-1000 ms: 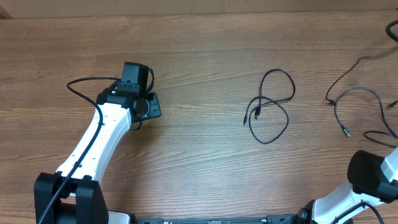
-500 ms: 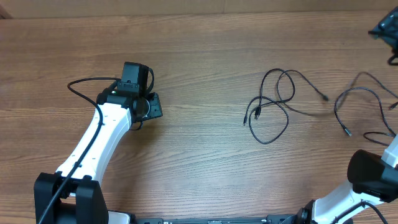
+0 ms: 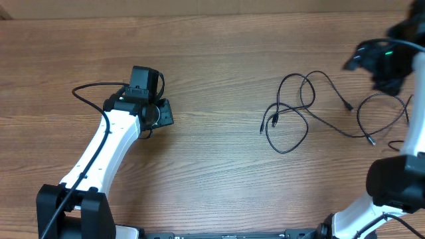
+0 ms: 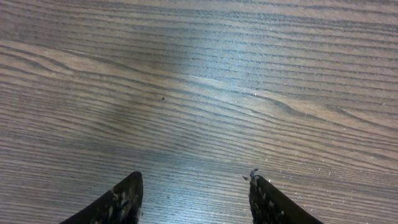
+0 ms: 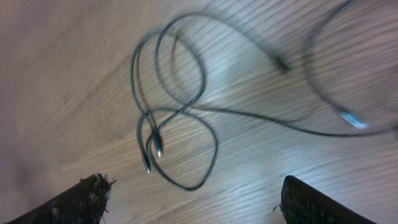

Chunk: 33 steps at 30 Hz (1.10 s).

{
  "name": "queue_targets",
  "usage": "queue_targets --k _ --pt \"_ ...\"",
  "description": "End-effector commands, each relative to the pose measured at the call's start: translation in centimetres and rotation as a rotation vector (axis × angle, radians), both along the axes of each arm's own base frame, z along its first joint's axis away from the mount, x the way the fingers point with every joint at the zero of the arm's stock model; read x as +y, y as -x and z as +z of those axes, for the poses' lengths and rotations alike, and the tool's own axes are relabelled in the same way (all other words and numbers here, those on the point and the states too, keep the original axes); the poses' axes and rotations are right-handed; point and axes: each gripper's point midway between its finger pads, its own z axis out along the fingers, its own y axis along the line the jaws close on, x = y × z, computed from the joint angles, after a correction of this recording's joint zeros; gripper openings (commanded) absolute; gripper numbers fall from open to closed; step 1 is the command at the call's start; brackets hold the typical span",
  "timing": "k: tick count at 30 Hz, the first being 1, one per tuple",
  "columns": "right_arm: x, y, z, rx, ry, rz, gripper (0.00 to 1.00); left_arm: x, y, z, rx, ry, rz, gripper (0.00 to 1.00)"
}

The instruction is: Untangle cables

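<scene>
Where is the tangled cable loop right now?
In the overhead view the cables lie on the wooden table right of centre, just left of the right gripper and far from the left gripper.

The left arm (image 3: 99,156) and right arm (image 3: 417,133) have white links, black joints and scuffed dark jaws.

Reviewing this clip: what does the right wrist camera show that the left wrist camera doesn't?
Only the right wrist view shows the cables: thin black loops crossing each other on the wood, with small plug ends by the lower loop, all somewhat blurred. The left wrist view shows nothing but wood grain, in sharp focus. Both show the wooden table and the camera's own fingertips spread apart with nothing between them: left gripper, right gripper.
</scene>
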Motion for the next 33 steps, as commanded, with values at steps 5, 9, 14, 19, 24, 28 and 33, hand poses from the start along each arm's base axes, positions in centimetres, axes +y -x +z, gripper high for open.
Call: queue_targets --k 5,9,14,19,24,28,33 --pt "7.7 0.7 -6.8 0.087 -0.044 0.229 0.80 -0.3 -0.1 0.0 0.001 0.001 -0.032 0.55" --pt "9.7 1.6 -10.9 0.141 -0.004 0.176 0.79 -0.4 -0.1 0.0 0.001 0.001 -0.032 0.55" --pt "12.8 1.7 -14.8 0.119 -0.008 0.170 0.66 -0.3 -0.1 0.0 0.001 0.001 -0.032 0.55" --pt "13.5 0.8 -17.6 0.043 0.094 0.117 0.63 -0.4 -0.1 -0.1 0.003 0.002 -0.032 0.55" --pt "14.5 -0.3 -18.8 -0.049 0.150 0.142 0.62 -0.3 0.0 -0.1 0.006 0.001 -0.032 0.55" --pt "15.2 -0.9 -19.2 -0.100 0.162 0.155 0.61 -0.3 0.0 -0.1 0.008 0.001 -0.032 0.55" --pt "15.2 -0.9 -19.8 -0.105 0.167 0.155 0.61 -0.3 0.2 -0.2 0.017 -0.001 -0.032 0.55"
